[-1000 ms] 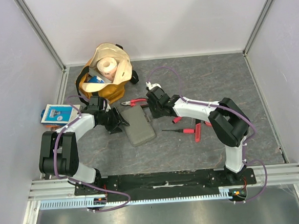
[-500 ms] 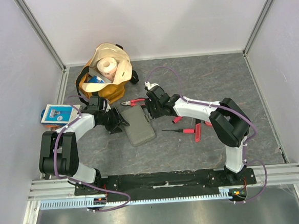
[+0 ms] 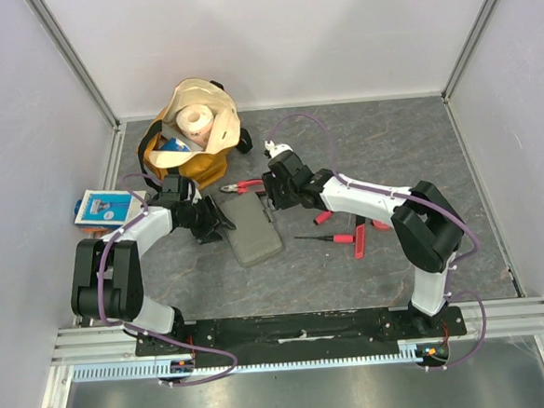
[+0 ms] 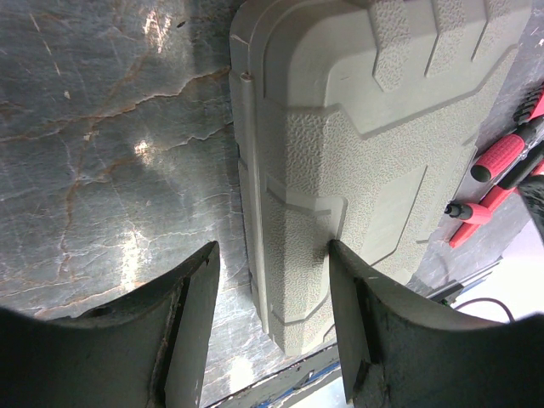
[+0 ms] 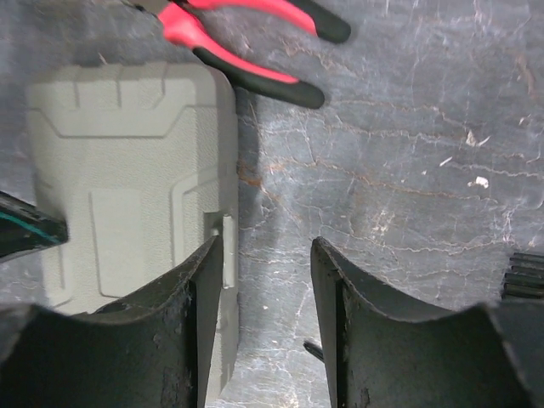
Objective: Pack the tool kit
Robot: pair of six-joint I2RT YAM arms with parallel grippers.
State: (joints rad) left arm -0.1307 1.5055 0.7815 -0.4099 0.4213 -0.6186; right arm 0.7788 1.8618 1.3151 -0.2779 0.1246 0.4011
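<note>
1. While the grey case (image 3: 252, 230) lies shut and flat on the surface (image 3: 436, 146) with its tools outside it, the step in hand looks like getting the lid open. Nothing can be packed until that is done.
2. The left end effector (image 4: 272, 255) has its fingers apart and straddles one long edge of the case. One finger (image 4: 191, 323) is over bare surface and the other is over the textured lid. Whether either pad touches the plastic I cannot tell.
3. The right end effector (image 5: 268, 246) is also spread and holds nothing. The opposite long edge of the case sits at its left finger, with the small latch tab (image 5: 223, 240) just at that fingertip, and bare surface lies between the fingers.
4. Ahead of the right end effector, past the far end of the case, lie the red-and-black pliers (image 5: 246, 34). A screwdriver (image 3: 329, 238) and other red-handled tools lie on its outer side, away from the case.
5. Both arms reach forward and inward, elbows out to the sides, wrists pitched down, meeting at the case from either flank.
6. The next move probably calls for the right fingertip to catch the latch tab and lift. The left end effector would press or pinch its edge so the light case does not slide or tip.
</note>
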